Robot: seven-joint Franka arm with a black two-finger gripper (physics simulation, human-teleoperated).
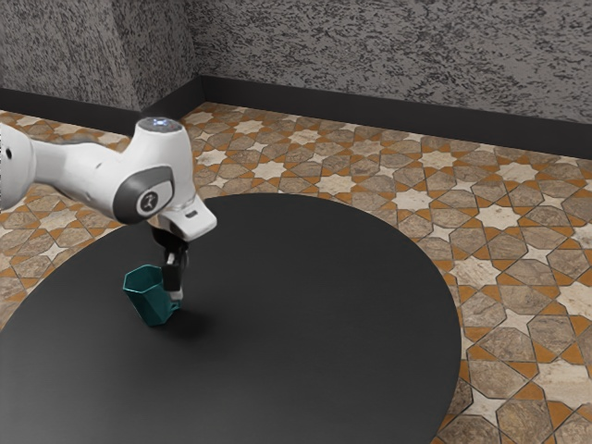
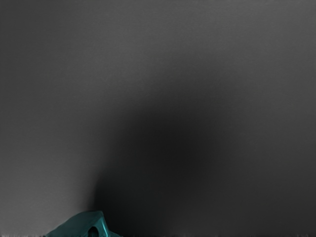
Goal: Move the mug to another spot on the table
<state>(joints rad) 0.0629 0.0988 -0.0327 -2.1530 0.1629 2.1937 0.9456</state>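
The pincer (image 1: 173,287) points down with its fingers narrow, pinching the teal mug (image 1: 145,294) at its handle side, towards the exterior view's right. The mug is upright near the exterior view's left edge of the round black counter (image 1: 324,305), its shadow just beside it

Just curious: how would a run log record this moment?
gripper: at mug rim | mug: teal, upright | table: black, round
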